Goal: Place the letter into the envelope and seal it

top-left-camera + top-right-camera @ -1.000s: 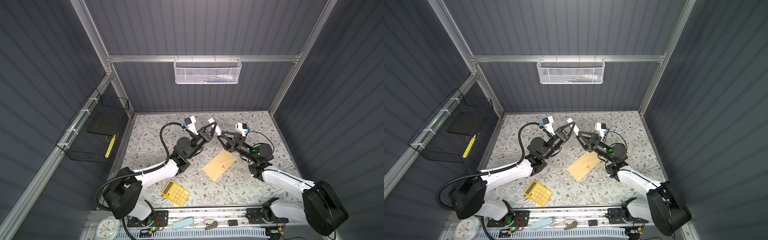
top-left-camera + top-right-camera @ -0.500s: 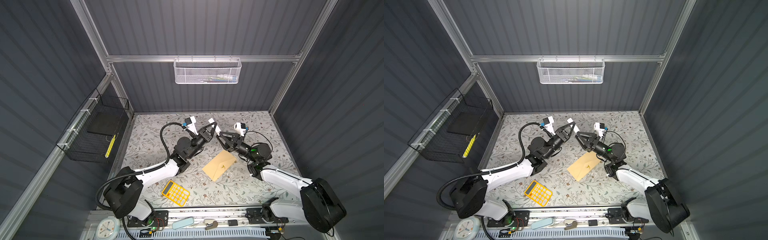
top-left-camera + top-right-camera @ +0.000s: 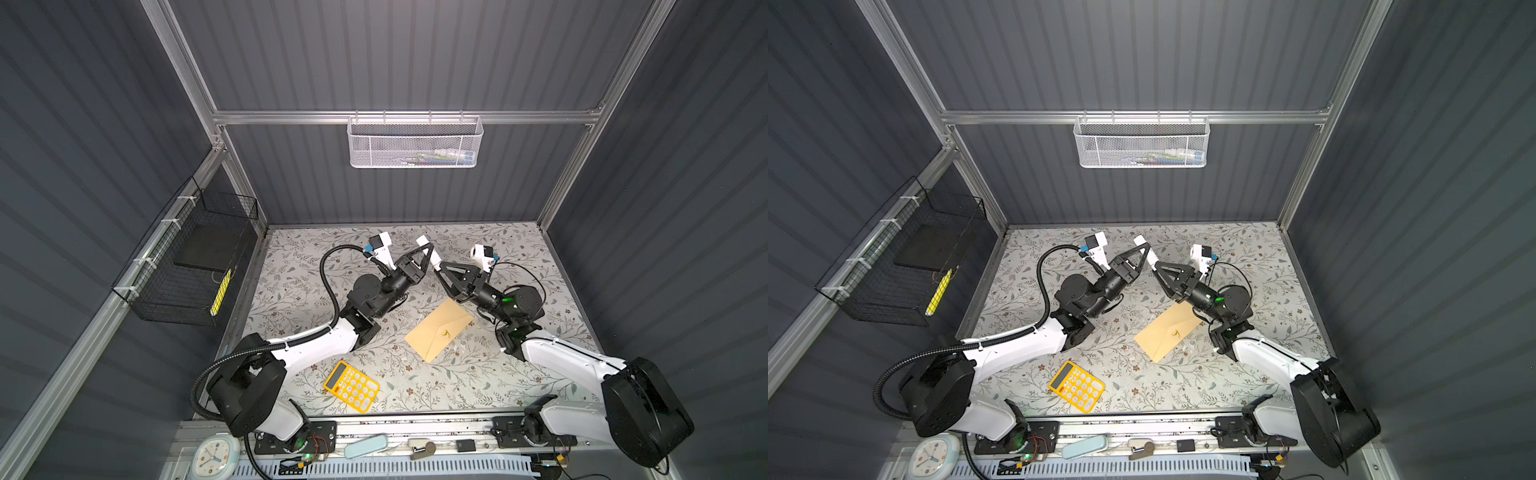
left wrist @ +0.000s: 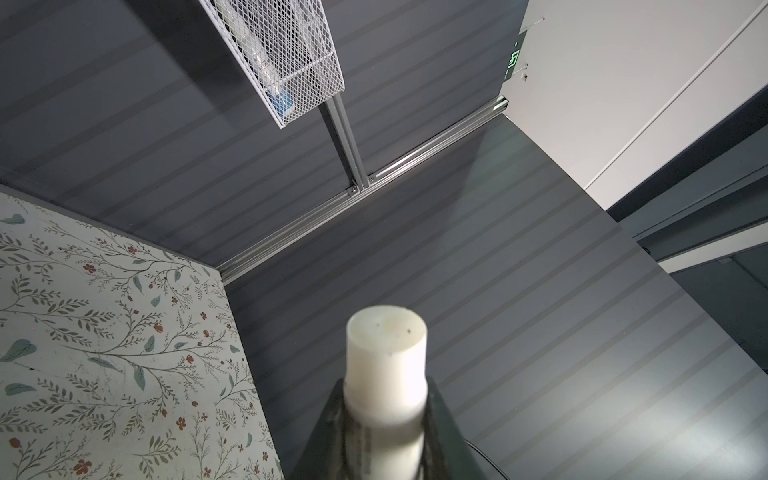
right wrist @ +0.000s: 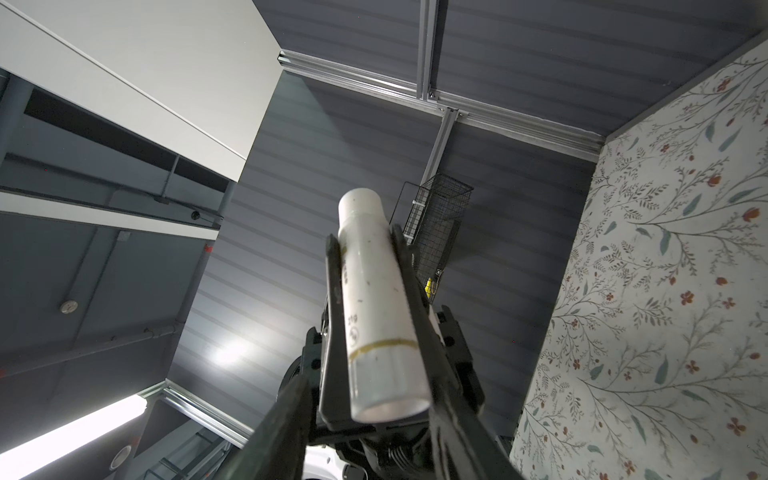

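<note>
Okay, we're clamping the glue stick (image 4: 386, 361) in our left tool (image 3: 428, 252), right tool (image 3: 439, 268) half-open, flimsy envelope (image 3: 436, 330) needing edge-pinching.

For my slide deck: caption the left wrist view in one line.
Left hand clamps a white glue stick; floral tabletop and wall-hung white mesh basket beyond.
</note>
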